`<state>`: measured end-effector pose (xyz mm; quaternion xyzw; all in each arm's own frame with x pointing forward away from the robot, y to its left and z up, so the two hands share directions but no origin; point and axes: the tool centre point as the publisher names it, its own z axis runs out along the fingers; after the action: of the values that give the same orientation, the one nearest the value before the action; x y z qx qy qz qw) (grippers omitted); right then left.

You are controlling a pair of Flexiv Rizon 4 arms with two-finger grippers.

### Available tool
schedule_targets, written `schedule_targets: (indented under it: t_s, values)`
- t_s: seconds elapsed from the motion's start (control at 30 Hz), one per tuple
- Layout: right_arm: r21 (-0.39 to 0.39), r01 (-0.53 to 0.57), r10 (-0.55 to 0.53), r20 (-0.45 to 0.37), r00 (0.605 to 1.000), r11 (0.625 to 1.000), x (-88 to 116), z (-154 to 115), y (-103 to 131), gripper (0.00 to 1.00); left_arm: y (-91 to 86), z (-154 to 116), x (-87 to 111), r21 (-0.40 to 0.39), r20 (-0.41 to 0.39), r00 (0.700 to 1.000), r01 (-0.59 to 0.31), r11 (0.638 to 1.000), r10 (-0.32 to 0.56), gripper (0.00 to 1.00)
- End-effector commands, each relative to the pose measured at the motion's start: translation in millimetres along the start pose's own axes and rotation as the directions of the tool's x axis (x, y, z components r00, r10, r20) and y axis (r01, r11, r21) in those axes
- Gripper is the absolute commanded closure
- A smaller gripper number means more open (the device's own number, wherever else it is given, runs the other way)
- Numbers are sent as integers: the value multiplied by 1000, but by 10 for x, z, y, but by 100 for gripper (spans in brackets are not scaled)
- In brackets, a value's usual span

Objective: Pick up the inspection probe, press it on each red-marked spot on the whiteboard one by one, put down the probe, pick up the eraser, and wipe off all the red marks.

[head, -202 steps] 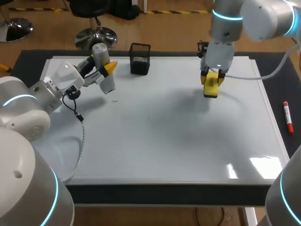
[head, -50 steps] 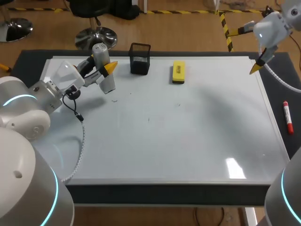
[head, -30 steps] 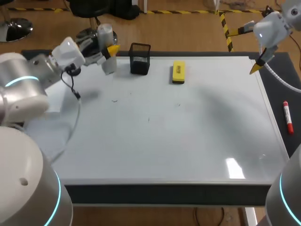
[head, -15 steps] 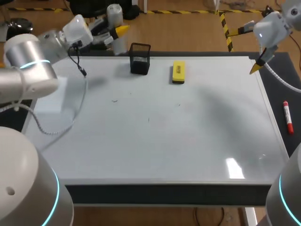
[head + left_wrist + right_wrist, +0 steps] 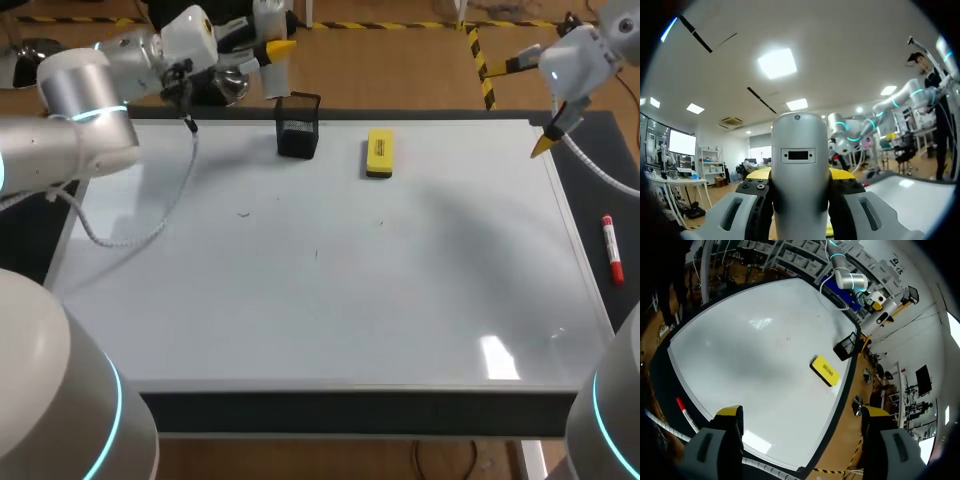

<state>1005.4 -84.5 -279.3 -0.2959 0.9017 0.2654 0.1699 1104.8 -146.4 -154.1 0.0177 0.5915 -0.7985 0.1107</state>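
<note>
Left end effector point(image 5: 799, 176) is clamped on the inspection probe point(image 5: 800, 165), fingers on two sides of its mid-body. In the head view it hangs beyond the whiteboard's point(image 5: 330, 300) far edge, just left of the black mesh holder point(image 5: 297, 125). The probe looks like a rigid, smooth cylinder, prob. light. I judge it could twist or slide in the pads, so mid-body is the right hold. Right end effector point(image 5: 801, 415) is wide open w/ nothing in it, up by the far right corner. The eraser point(image 5: 379, 153) lies flat on the board near the far edge, right of the holder. It's a light block, best pinched across the short sides imo. The red marker point(image 5: 611, 250) sits on the surface off the board's right edge. Vs 6.7 s ago: right arm had the eraser up above the board and has since let go of it. The left arm has swung the probe up from the far left corner. Only faint specks point(image 5: 243, 212) show now.
</note>
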Motion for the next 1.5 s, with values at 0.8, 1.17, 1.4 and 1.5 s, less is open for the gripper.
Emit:
schedule_targets:
  t_s: [0.8, 1.17, 1.4, 1.5]
  values:
    - [1, 2, -2, -5, 1000, 1000, -7, -4, -5, 0, 555, 223, 29, -60, -258, 955, 136, 989, -147, 100]
    - [1, 2, -2, -5, 1000, 1000, -7, -4, -5, 0, 728, 184, 77, -108, -252, 953, 146, 983, -169, 100]
    - [1, 2, -2, -5, 1000, 1000, -7, -4, -5, 0, 853, 176, 119, -111, -244, 953, 159, 981, -182, 100]
    - [1, 2, -2, -5, 1000, 1000, -7, -4, -5, 0, 901, 163, 145, -97, -241, 954, 162, 982, -181, 100]
